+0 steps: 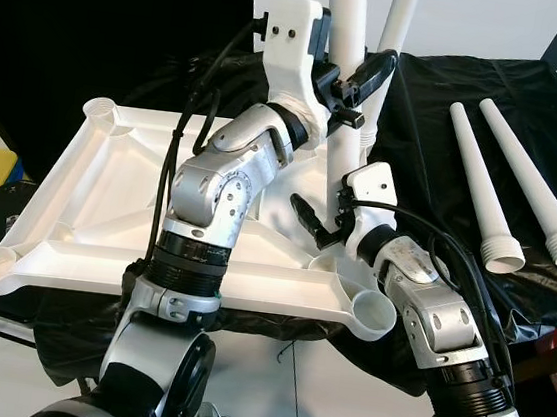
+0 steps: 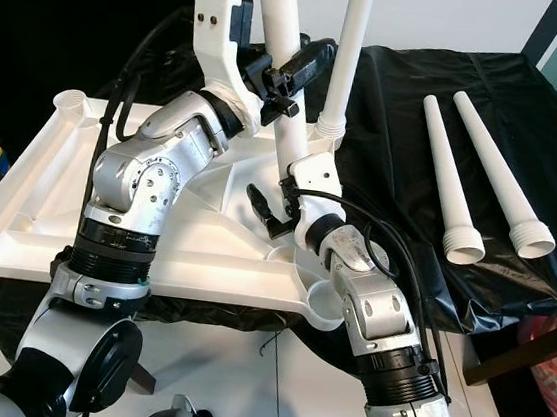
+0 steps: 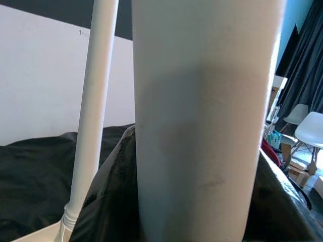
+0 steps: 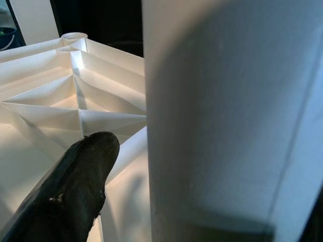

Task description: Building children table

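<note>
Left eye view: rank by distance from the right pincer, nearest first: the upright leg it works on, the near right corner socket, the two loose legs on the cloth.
1. Upright leg, at the right pincer.
2. Corner socket, just below.
3. Loose legs, far right.

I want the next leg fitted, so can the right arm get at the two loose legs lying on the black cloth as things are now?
Probably not yet: the right gripper is around the upright leg, though the loose legs lie unobstructed on its side.
</note>
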Tool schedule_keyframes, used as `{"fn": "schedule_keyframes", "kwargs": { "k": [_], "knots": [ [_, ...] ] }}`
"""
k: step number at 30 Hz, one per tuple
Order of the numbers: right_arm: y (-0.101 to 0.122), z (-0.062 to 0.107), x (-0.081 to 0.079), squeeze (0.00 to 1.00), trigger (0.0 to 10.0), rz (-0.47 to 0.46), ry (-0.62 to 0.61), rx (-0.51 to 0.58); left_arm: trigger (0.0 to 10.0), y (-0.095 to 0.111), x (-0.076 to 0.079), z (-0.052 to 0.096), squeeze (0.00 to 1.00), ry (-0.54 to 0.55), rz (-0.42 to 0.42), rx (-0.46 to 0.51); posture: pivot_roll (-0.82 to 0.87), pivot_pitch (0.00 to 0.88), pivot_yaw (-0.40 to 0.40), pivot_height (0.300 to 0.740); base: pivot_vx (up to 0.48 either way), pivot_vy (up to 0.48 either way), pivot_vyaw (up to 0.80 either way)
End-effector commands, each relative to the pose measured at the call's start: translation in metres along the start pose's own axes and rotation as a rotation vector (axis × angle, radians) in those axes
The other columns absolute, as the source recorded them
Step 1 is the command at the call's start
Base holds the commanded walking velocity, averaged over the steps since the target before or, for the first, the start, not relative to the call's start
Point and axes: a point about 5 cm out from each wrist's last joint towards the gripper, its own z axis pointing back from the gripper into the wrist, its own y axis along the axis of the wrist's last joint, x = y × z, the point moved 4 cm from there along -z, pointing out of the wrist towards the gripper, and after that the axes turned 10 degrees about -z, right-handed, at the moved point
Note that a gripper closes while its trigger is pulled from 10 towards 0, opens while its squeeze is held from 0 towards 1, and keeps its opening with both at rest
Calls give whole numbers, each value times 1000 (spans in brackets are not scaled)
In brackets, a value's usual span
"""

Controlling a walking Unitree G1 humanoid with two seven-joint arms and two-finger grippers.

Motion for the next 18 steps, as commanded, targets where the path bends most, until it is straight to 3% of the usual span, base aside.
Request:
{"fn": "schedule_keyframes", "kwargs": {
  "k": [1,6,7,8,9,10,18],
  "knots": [
    [-7,-3,-6,0,10000,-2,18,-37,10000,8,17,-4,0,-56,6,40,-40,54,-12,740,0,0,0],
    [-7,-4,-8,0,10000,-6,24,-39,10000,9,23,-5,0,-73,11,44,-39,54,-11,740,0,0,0],
    [-7,-4,-8,0,3843,-10,22,-40,10000,10,25,-6,0,-78,11,45,-39,55,-11,740,0,0,0],
    [-7,-4,-9,0,2431,-14,22,-42,10000,10,26,-6,0,-82,12,47,-39,54,-10,740,0,0,0],
    [-7,-4,-9,0,2431,-14,22,-42,10000,10,26,-6,0,-82,12,47,-39,54,-10,740,0,0,0],
    [-7,-4,-9,0,0,-19,24,-43,10000,11,27,-6,0,-85,13,47,-39,54,-10,740,0,0,0],
    [-7,-4,-9,0,0,-38,17,-38,10000,11,30,-7,0,-91,13,47,-39,54,-8,740,0,0,0]
  ]
}}
